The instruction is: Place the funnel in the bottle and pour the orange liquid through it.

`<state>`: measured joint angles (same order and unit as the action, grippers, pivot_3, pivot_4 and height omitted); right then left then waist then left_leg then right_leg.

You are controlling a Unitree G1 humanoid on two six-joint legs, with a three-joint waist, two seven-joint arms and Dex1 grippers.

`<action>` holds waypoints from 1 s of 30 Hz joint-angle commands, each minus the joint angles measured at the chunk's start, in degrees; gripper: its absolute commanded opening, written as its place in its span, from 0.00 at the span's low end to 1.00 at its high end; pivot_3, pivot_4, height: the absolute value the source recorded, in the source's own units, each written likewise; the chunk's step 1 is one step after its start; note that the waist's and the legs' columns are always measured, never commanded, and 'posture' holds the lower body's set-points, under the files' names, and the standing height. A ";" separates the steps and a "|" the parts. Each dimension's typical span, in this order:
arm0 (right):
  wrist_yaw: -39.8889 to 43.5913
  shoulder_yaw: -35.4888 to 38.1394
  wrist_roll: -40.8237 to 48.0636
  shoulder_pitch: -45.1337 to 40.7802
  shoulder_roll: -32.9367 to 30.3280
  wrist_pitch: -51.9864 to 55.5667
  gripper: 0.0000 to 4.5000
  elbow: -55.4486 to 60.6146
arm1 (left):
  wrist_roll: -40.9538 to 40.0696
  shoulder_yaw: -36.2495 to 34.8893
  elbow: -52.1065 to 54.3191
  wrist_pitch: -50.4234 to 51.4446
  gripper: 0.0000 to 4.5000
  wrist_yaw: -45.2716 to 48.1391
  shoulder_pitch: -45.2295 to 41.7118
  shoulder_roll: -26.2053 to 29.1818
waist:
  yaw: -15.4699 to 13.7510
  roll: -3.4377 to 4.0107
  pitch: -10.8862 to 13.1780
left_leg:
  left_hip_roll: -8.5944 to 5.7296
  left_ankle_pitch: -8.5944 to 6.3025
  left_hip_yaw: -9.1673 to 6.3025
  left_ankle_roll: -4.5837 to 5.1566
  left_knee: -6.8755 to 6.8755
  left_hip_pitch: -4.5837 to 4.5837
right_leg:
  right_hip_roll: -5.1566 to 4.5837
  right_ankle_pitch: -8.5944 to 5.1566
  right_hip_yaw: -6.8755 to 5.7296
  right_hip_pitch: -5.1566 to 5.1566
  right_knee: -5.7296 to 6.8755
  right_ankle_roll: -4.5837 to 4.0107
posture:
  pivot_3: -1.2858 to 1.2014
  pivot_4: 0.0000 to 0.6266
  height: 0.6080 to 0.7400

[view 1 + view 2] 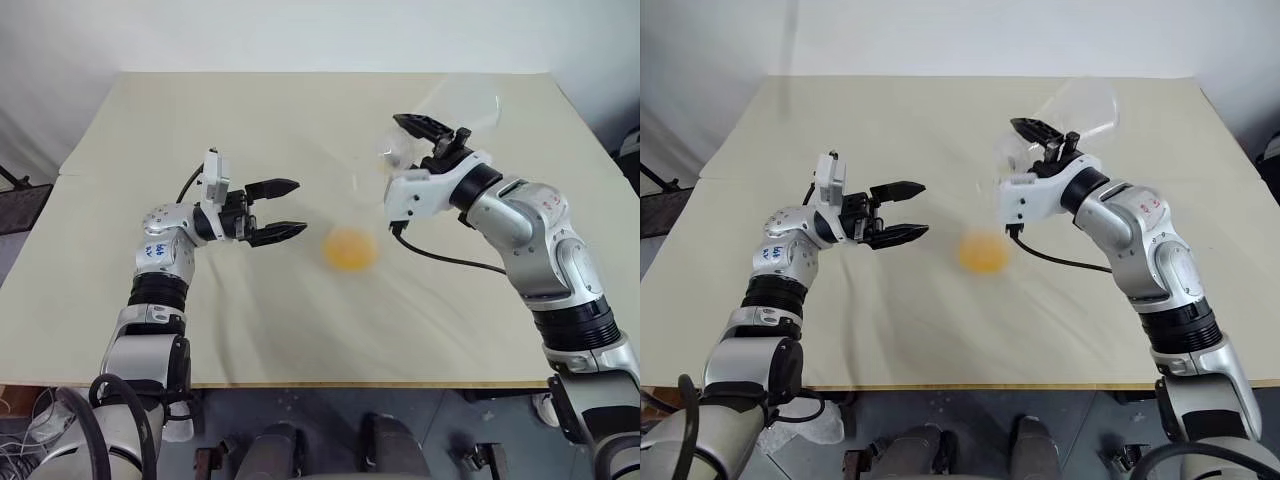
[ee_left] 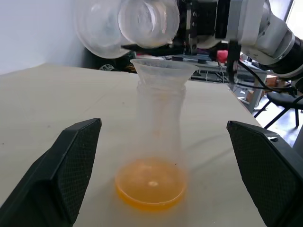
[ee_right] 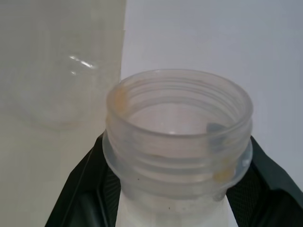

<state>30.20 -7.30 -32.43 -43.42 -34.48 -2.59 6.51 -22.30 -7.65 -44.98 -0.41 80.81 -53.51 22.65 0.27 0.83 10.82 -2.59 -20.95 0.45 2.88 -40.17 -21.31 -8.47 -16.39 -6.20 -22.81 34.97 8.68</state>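
The bottle (image 2: 156,156) stands straight up on the tan tabletop (image 1: 200,130), between my two arms, with orange liquid (image 2: 150,187) pooled in its wide base. The clear funnel (image 2: 163,71) sits in its slim neck, wide rim up. My right gripper (image 1: 432,140) is clamped on a clear plastic jar (image 3: 177,137) with a ribbed screw mouth, tipped above the funnel. My left gripper (image 1: 285,210) is spread wide, beside the bottle, holding nothing

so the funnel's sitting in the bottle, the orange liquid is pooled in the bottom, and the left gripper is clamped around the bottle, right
Not quite. The funnel does sit in the bottle, with the orange liquid pooled at the bottom, but the left gripper is open and clear of the bottle. The left wrist view shows its fingers standing apart on either side.
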 commanded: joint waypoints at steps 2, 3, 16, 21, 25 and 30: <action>2.03 8.84 10.17 -1.23 3.97 14.00 0.55 6.02 | 0.32 0.10 0.67 -1.06 1.00 -0.02 -0.75 0.31 | -0.11 0.00 0.00 | -0.01 0.00 -0.05 0.00 -0.02 0.00 | -0.01 0.00 -0.01 0.00 0.03 0.00 | 0.52 0.24 1.00; 2.58 10.58 12.70 -1.27 4.74 17.20 0.55 6.27 | 0.43 0.18 0.64 -1.14 1.00 -0.03 -0.75 0.27 | -0.16 0.00 0.00 | -0.01 0.00 -0.07 0.00 -0.02 0.00 | -0.01 0.00 -0.02 0.00 0.05 0.00 | 0.52 0.24 1.00; 2.59 35.14 40.61 3.52 5.53 33.93 0.55 -3.35 | 0.50 0.90 2.50 -0.32 1.00 -0.15 0.45 0.83 | -0.06 0.00 0.00 | -0.06 0.00 -0.05 0.00 0.01 0.02 | -0.03 0.00 -0.01 0.01 0.08 0.00 | 0.52 0.24 1.00; 0.71 37.59 43.57 5.11 3.09 30.09 0.55 -10.28 | 0.43 0.94 3.99 0.58 1.00 -0.37 1.15 1.42 | 0.12 0.00 0.00 | -0.04 0.00 0.01 0.00 0.05 0.06 | -0.03 0.00 0.01 0.00 0.07 0.00 | 0.52 0.24 1.00; -0.58 38.27 45.25 6.21 1.95 27.61 0.55 -13.37 | 0.36 1.07 5.09 1.36 1.00 -0.63 1.49 1.79 | 0.07 0.00 0.00 | -0.03 0.00 0.01 0.00 0.05 0.06 | -0.03 0.00 0.02 0.00 0.09 0.00 | 0.52 0.24 1.00; -1.22 38.97 49.10 8.03 2.03 27.09 0.71 -13.58 | 0.45 1.39 6.11 2.35 1.00 -0.95 1.78 2.27 | 0.01 0.00 0.00 | -0.03 0.00 0.01 0.00 0.04 0.06 | -0.04 0.00 0.03 0.00 0.08 0.00 | 0.52 0.24 1.00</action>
<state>29.54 29.87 14.83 -35.29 -31.35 26.30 -9.14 -21.67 -6.11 -40.97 1.80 79.97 -51.64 23.94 0.27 0.84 10.82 -2.62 -20.95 0.46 2.88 -40.13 -21.24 -8.52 -16.39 -6.18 -22.81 35.05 8.68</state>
